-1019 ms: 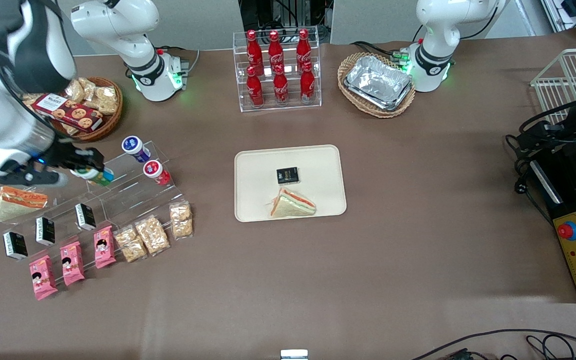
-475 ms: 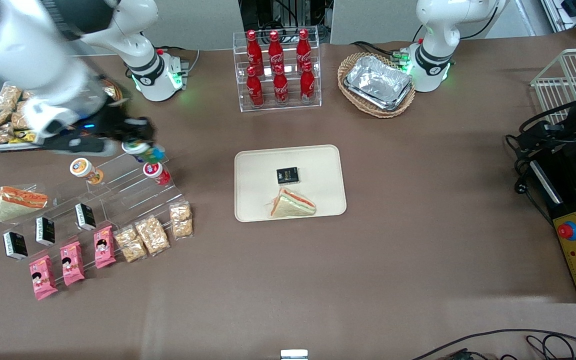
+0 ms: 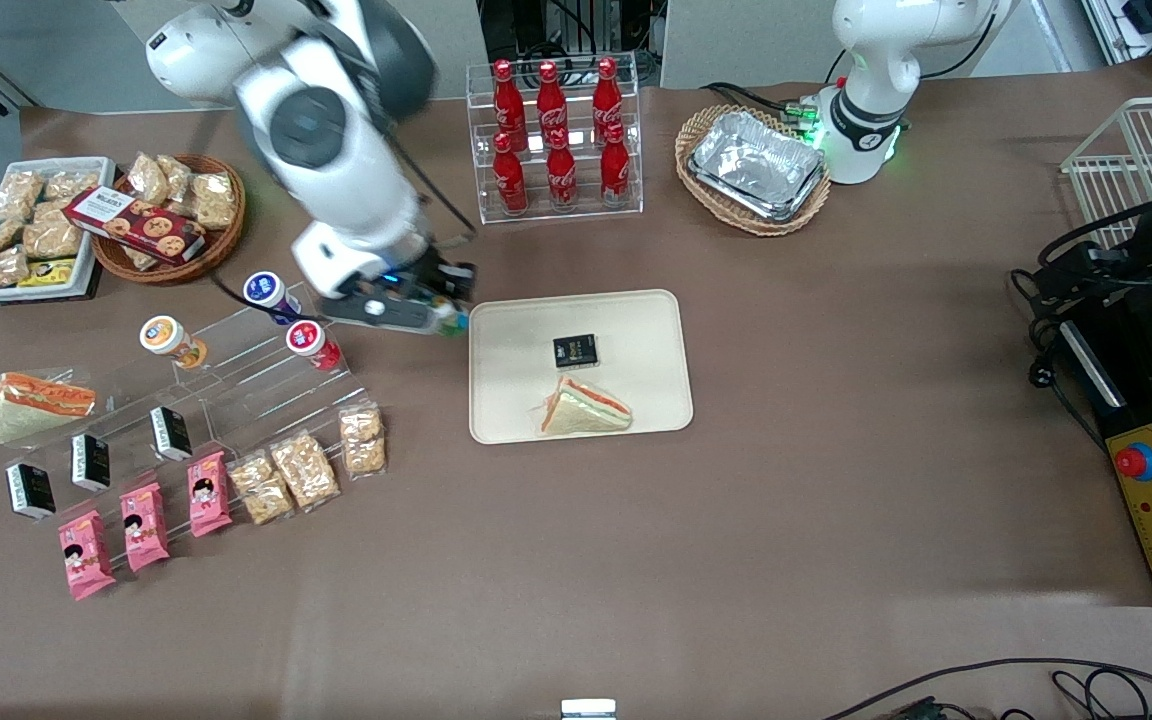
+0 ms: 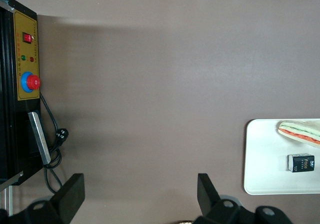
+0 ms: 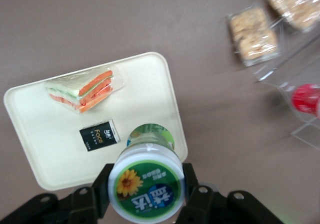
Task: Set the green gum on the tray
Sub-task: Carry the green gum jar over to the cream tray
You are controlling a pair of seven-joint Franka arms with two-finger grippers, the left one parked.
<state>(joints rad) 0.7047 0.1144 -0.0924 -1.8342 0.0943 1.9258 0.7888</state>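
Note:
The green gum, a small green canister with a white lid and a green sunflower label, sits between my gripper's fingers, which are shut on it. In the front view the gripper hangs well above the table beside the edge of the cream tray that faces the working arm's end; only a bit of the green gum shows there. On the tray lie a wrapped sandwich and a small black packet.
A clear stepped stand toward the working arm's end holds blue-lidded, red and orange canisters, with black boxes, pink packets and snack bags nearer the camera. A cola bottle rack and a wicker basket of foil trays stand farther back.
The gripper has carried the green gum from the stepped stand across the table to the tray's edge, and the arm has swung over with it.

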